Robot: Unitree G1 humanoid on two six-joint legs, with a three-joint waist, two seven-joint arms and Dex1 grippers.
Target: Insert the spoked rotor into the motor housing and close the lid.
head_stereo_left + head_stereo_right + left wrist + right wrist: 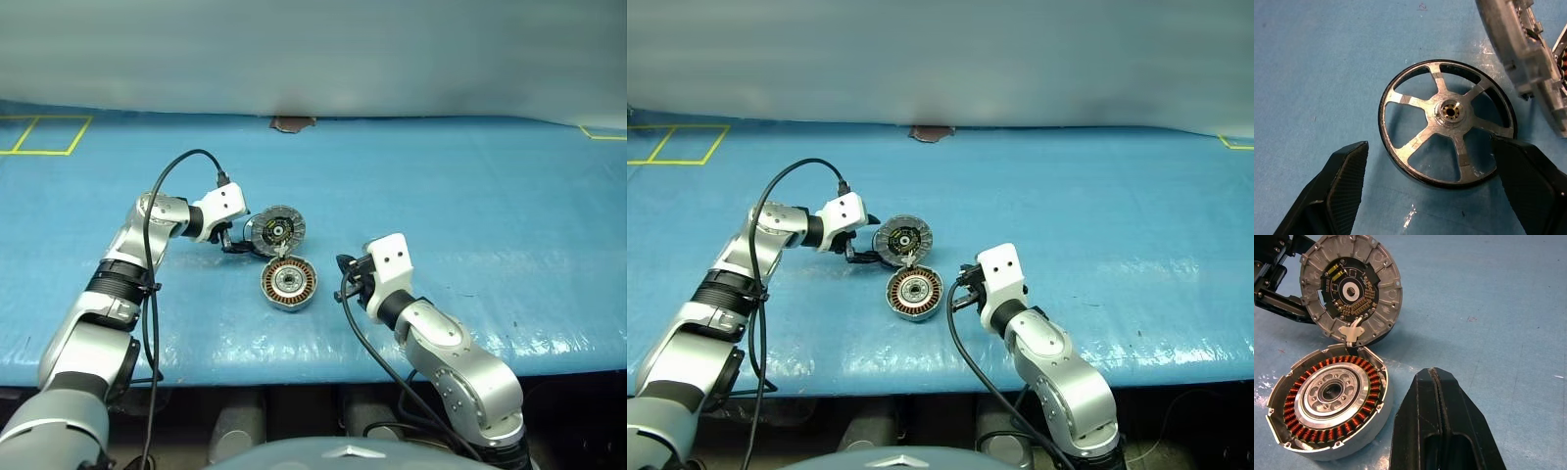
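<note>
- A blue table covering fills the scene, with yellow tape lines near its far left corner and a small brown patch at its far edge.
- The motor housing lies flat near the middle of the table, open side up, showing a ring of copper windings around a silver hub.
- The lid stands tilted just behind the housing, joined to it at the rim by a small white connector, its dark circuit face turned toward the robot.
- The spoked rotor lies flat on the covering just left of the lid, behind it from the head camera. It is a black ring with pale spokes meeting at a central hub.
- The left gripper reaches in from the left with its two black fingers spread wide on either side of the rotor. One finger is at the rotor's rim; the other stands apart from it. The rotor is not lifted.
- The right gripper hovers just right of the housing, its fingers pressed together and holding nothing.
- A black cable loops over the left arm.
</note>
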